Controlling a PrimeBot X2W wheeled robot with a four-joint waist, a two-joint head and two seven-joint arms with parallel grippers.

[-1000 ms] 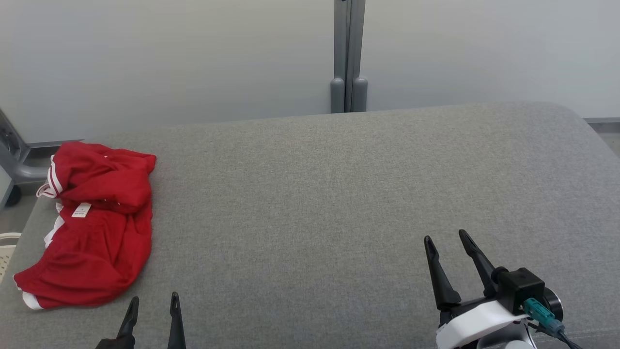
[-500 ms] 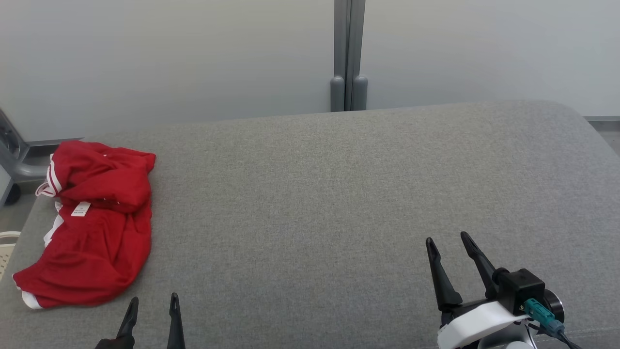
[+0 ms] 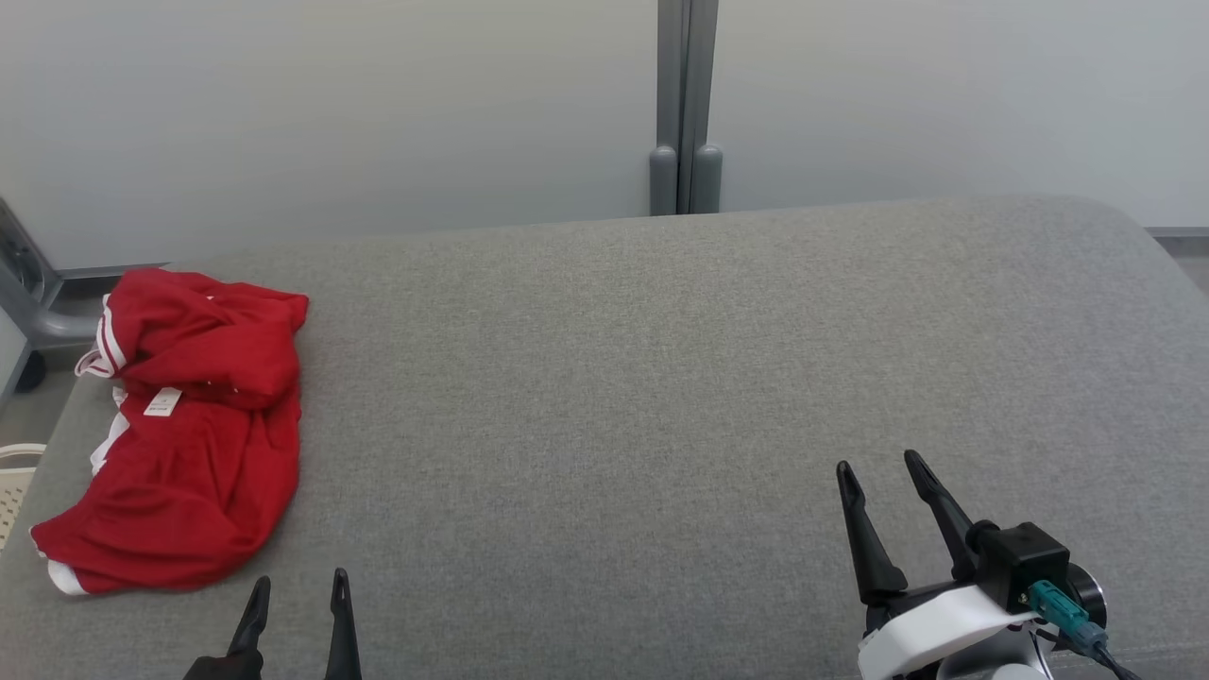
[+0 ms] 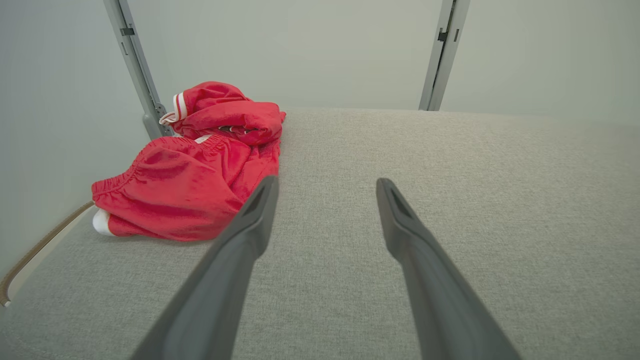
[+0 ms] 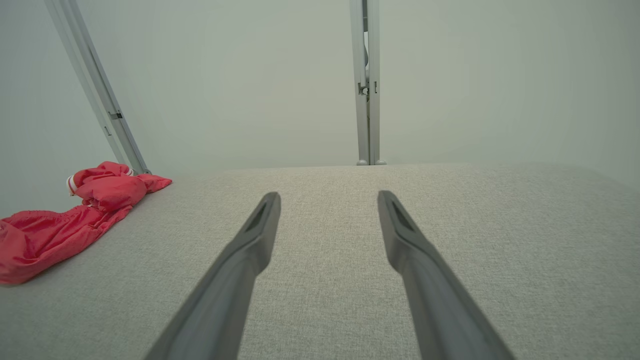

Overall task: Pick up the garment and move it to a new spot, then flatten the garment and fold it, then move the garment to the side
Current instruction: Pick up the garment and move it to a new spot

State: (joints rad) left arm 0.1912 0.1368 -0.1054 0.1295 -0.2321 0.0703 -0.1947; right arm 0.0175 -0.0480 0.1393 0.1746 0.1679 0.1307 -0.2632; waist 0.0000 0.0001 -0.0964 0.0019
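Observation:
The garment (image 3: 184, 434) is a crumpled heap of red fabric with white trim and a small white label, lying at the far left of the grey padded table (image 3: 661, 378). The left wrist view has the garment (image 4: 190, 165) ahead and to the left, and the right wrist view has the garment (image 5: 65, 220) at the left edge. My left gripper (image 3: 297, 590) stands open at the bottom edge, just right of the heap's near end and apart from it. Over the lower right of the table my right gripper (image 3: 883, 472) is open and holds nothing.
A pale wall with a grey upright post (image 3: 685, 104) runs behind the table. A grey metal frame (image 3: 38, 302) stands off the table's left end, and a pale basket rim (image 3: 14, 482) shows below it. The table's edge lies just left of the garment.
The whole head view has shifted slightly, so the camera moved. Neither gripper nor the garment has visibly moved on the table.

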